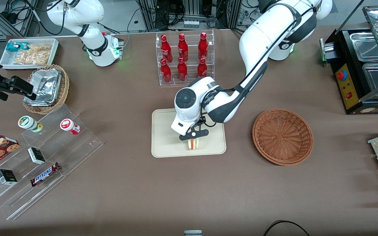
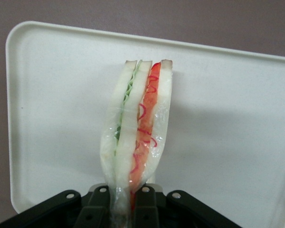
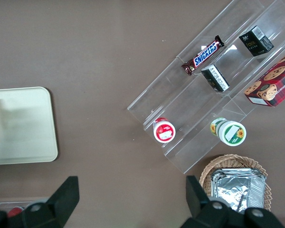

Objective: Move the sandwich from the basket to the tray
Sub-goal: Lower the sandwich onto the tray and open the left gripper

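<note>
Here the sandwich is being held upright over the tray by the left arm's gripper, whose two fingers are being pressed together on one end of the wedge. In the wrist view the sandwich is seen wrapped in clear film, its pale bread slices being squeezed where the black fingers are closed on it, with green filling along one seam and red along the other, and the cream floor of the tray is lying under it. From the tray's middle in the front view, the sandwich is being kept at about five o'clock, close to the rim nearest the front camera; whether its lower edge is touching the tray floor cannot be told.

The basket is sitting empty on the brown table, at about three o'clock from the tray, toward the working arm's end and apart from it. A clear rack of red bottles is standing at twelve o'clock from the tray, farther from the front camera. A Snickers bar is lying on a clear stepped stand toward the parked arm's end.
</note>
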{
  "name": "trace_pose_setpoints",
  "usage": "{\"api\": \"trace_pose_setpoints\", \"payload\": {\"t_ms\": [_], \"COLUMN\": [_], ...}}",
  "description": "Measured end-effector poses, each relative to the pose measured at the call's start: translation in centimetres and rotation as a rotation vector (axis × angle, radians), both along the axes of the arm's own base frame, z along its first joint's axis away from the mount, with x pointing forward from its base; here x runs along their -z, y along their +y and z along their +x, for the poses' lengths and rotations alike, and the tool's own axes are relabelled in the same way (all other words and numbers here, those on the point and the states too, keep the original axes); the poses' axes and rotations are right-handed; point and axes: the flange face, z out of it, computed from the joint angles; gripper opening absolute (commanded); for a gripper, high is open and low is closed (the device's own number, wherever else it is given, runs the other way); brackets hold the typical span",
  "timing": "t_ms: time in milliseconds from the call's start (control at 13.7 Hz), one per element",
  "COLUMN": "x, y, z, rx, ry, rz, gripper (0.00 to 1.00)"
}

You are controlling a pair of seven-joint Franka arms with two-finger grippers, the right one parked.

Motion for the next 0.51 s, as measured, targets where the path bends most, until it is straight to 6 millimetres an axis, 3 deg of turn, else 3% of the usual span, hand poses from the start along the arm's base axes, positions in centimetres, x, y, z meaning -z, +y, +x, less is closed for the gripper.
{"api": "trace_pose_setpoints", "payload": {"t_ms": [219,365,438,511], "x": [1.2,1.5,1.6,1.7], "y": [-1.0,-1.2,-1.1,-1.1], "z": [-1.2,-1.5,-1.5,-1.5], "rx": [-0.004,-0.007,-0.008,-0.009], "ry": [0.016,0.026,0.029,0.03], "rz": [0.009,0.012,0.012,0.013], "gripper": [0.01,0.07,0.21,0.75]}}
